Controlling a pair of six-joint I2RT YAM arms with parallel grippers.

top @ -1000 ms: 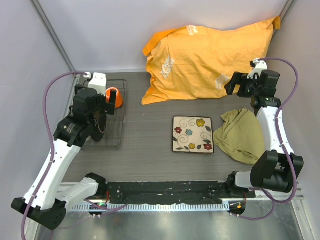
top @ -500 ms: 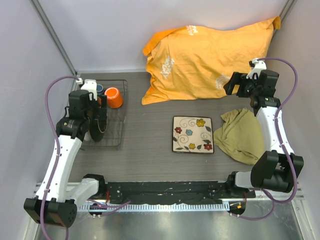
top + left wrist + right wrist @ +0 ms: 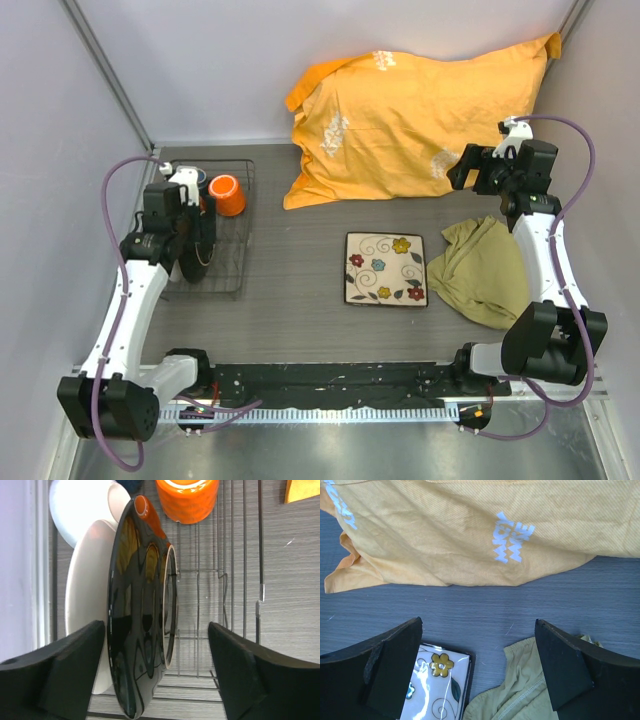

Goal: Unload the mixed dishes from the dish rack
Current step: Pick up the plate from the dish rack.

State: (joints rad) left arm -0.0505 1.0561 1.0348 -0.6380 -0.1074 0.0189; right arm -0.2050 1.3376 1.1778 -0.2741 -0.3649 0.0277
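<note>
Left gripper (image 3: 155,630) straddles glossy, dark-backed plate (image 3: 135,605), seemingly upright.

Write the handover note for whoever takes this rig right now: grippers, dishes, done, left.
Left gripper: open, fingers either side of the upright dark-rimmed plate in the rack, not closed on it.
Right gripper: open, empty, above the table near the orange pillow and green cloth.
Done: square flowered plate lies flat on the table.
Left: dark-rimmed plate, white dishes beside it, orange mug and blue cup are all in the rack.
</note>
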